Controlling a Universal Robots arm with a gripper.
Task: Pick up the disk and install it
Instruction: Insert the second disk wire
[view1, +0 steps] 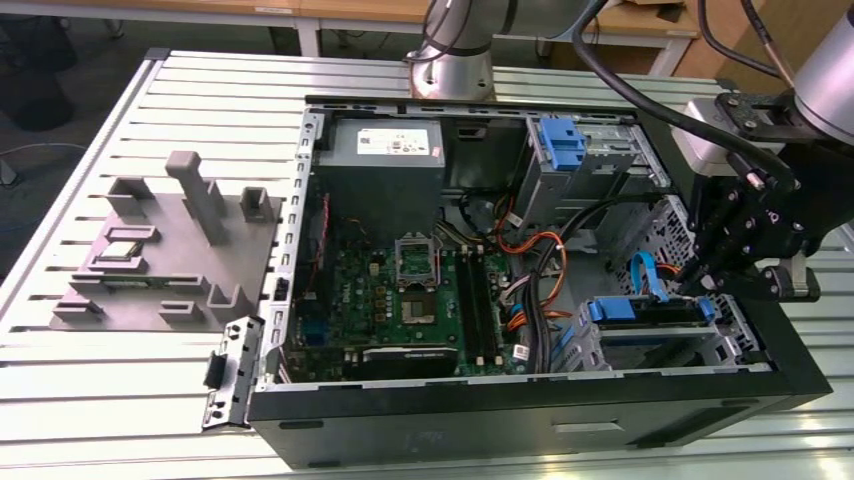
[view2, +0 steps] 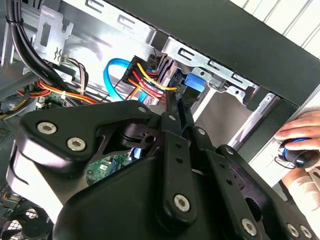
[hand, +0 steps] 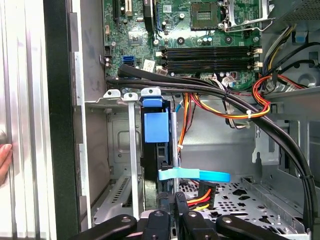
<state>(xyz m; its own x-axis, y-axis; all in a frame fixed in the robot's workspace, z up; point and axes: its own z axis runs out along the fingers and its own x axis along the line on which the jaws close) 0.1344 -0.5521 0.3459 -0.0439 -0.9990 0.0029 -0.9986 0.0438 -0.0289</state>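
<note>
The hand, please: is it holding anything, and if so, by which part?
It cannot be told: the hand sits at the end of the disk in the drive cage, with the contact hidden.

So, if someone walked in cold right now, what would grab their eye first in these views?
The open black computer case with its green motherboard exposed on the slatted metal table. Then the black tool, down at the drive cage on the exterior view's right, at the blue-railed black disk standing in its bay. A person's hand rests outside the case.

Exterior view looks down steeply over the whole open computer case (view1: 534, 400); both wrist views sit close inside its drive cage corner.
</note>
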